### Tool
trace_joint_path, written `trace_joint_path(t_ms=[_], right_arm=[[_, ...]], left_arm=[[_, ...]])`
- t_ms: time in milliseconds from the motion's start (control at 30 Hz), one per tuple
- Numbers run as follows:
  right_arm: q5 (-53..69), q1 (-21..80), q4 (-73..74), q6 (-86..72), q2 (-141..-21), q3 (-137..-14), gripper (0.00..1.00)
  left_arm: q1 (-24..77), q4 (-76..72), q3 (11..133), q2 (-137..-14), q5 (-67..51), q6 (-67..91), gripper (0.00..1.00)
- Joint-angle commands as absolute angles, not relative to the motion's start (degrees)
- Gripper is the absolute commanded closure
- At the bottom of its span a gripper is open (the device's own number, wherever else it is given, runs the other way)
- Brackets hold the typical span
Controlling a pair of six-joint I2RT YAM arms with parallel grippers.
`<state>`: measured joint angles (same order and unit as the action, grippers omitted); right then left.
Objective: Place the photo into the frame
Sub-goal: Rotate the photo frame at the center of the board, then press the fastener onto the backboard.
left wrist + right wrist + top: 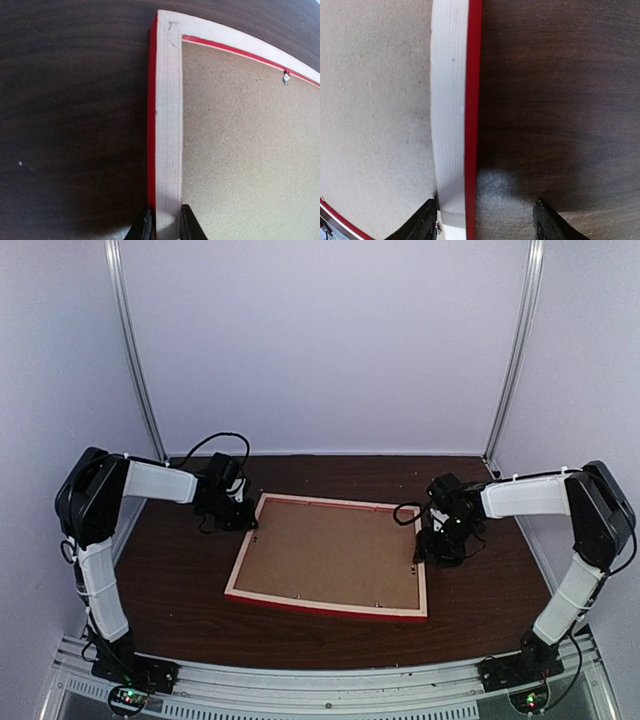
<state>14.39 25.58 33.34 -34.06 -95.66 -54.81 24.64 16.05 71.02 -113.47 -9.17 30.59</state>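
The frame (330,604) lies face down in the middle of the dark table, pale wood back up and red outer edge showing. A brown backing board (330,555) fills its opening, and the photo is hidden. My left gripper (166,225) is at the frame's far left corner region, shut on the left strip (168,115), one finger on each side. My right gripper (485,227) stands open over the right strip (451,100). Its inner finger (420,225) rests by the strip's inner edge; its outer finger (547,225) hangs apart over bare table.
A small metal tab (286,78) sits on the frame's inner far edge above the backing board (245,150). Dark wooden table (180,580) surrounds the frame. White walls and two metal posts (140,370) close the back; a rail (330,680) runs along the near edge.
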Motion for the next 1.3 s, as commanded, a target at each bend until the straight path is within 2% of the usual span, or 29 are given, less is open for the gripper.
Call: trace_joint_path(t_ms=[0,167,233,367,433,533,700,967,1267], right_arm=[[14.11,25.58,30.59,-32.78,-99.77,-58.62,0.37],[13.4,25.49,30.49,-31.41,-103.12,-61.06,0.44],[12.72,25.41,30.88,-30.62,-103.67,-61.4,0.48],[10.39,25.31,32.26,-28.93,-103.75,-61.72,0.56],[8.95,25.18,33.34,-28.13,-103.48,-62.07,0.59],[7.89,24.97,33.71,-27.58,-102.88,-62.23,0.64],[9.13,24.81,33.09,-27.91,-103.46,-61.99,0.69],[10.7,24.87,31.78,-27.93,-104.19,-61.29,0.73],[11.81,24.81,30.58,-27.68,-104.44,-60.18,0.74]], left_arm=[[27.1,18.84,65.23,-111.48,-13.35,34.44,0.83],[28.85,19.37,61.26,-107.68,-14.53,35.52,0.78],[29.09,19.27,60.36,-106.06,-15.15,35.66,0.7],[29.09,22.15,62.61,-105.49,-16.19,32.66,0.48],[29.09,24.26,64.12,-105.96,-16.71,31.04,0.42],[29.39,25.53,63.89,-105.27,-16.69,29.44,0.38],[31.14,28.65,63.1,-104.59,-11.99,26.73,0.37],[32.44,30.99,63.07,-104.77,-6.54,25.91,0.51],[32.44,30.45,63.43,-106.23,-4.08,25.49,0.55]])
